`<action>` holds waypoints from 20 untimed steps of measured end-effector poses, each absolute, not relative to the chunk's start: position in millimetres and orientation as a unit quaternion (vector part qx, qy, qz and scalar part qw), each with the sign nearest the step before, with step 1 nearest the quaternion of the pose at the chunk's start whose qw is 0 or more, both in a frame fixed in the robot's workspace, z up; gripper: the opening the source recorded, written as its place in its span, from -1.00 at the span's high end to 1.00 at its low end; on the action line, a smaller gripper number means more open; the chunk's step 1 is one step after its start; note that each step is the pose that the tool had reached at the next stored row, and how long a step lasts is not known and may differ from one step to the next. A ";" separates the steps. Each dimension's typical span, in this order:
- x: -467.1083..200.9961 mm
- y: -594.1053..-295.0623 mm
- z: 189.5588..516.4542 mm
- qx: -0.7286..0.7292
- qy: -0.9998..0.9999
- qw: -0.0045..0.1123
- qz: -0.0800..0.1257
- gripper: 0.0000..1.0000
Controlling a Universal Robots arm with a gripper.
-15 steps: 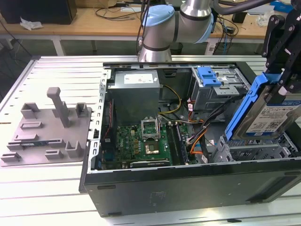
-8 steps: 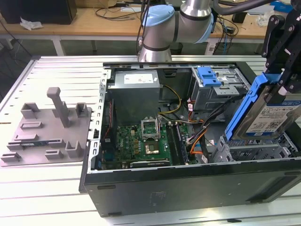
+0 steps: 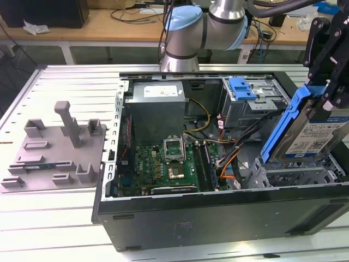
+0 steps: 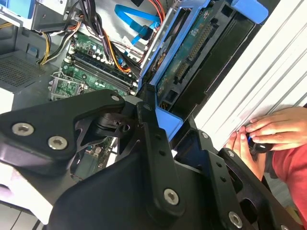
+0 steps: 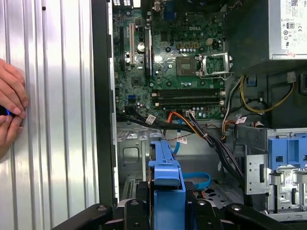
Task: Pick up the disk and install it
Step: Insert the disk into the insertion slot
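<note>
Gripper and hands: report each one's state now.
Gripper: shut on the disk, held over the case.
Person's hands: pinching a small dark object.

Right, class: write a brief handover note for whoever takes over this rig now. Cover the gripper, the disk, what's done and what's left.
Gripper: shut on the disk, gripping its blue carrier.
Disk: in the air and tilted, above the drive cage at the exterior view's right end of the open case.
Done: pick-up.
Left: install; the disk is not yet seated in the cage.
Note: a person's hands are on the table beside the case.
</note>
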State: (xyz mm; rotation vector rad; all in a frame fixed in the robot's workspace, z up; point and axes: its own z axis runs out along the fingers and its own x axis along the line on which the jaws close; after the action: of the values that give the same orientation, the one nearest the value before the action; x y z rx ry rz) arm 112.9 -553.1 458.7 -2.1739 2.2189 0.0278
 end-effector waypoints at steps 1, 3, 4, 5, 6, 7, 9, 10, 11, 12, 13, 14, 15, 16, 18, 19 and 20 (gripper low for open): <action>113.0 -553.1 458.6 -0.700 0.714 0.018 0.009 0.26; 112.9 -553.6 458.4 -0.700 0.714 0.018 0.009 0.26; 113.0 -553.9 458.5 -0.700 0.714 0.017 0.009 0.26; 113.0 -554.3 458.3 -0.700 0.714 0.018 0.009 0.26; 112.9 -554.6 458.2 -0.700 0.714 0.018 0.009 0.26; 113.0 -554.6 458.1 -0.700 0.714 0.017 0.009 0.26; 112.9 -554.7 457.1 -0.700 0.714 0.017 0.009 0.26; 112.9 -554.7 456.6 -0.700 0.714 0.017 0.009 0.26; 113.0 -554.7 456.2 -0.700 0.714 0.017 0.009 0.26; 113.0 -554.8 455.4 -0.700 0.714 0.018 0.009 0.26; 112.9 -554.8 454.6 -0.700 0.714 0.017 0.009 0.26; 113.0 -554.8 454.0 -0.700 0.714 0.018 0.009 0.26; 113.0 -554.8 453.4 -0.700 0.714 0.018 0.009 0.26; 113.0 -554.8 452.7 -0.700 0.714 0.018 0.009 0.26; 113.0 -554.8 451.3 -0.700 0.714 0.018 0.009 0.26; 113.0 -554.8 450.5 -0.700 0.714 0.018 0.009 0.26; 113.0 -554.8 449.9 -0.700 0.714 0.018 0.009 0.26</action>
State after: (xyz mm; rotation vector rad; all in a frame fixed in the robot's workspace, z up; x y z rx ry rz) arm 113.0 -554.8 449.9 -2.1740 2.2190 0.0278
